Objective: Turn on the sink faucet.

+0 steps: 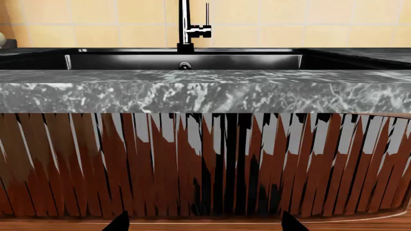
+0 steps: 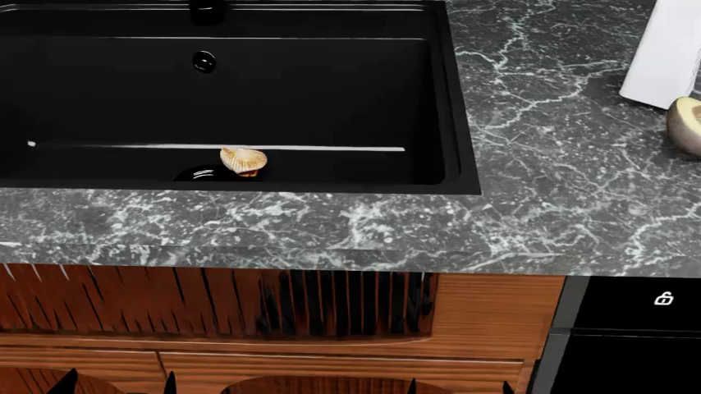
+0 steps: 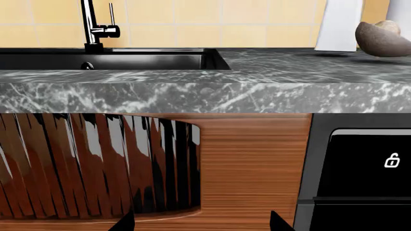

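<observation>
The glossy black sink faucet stands behind the sink, its thin lever handle upright on a chrome joint; it also shows in the right wrist view, and only its base shows in the head view. The matte-black sink has a round overflow hole and a drain. My left gripper and right gripper are open and empty, low in front of the cabinet, well below the counter. In the head view only their fingertips show at the bottom edge.
A tan shell-like object lies in the basin by the drain. The grey marble counter carries a white upright object and a brown rounded object at the right. Below are ribbed wooden cabinet fronts and a black appliance door.
</observation>
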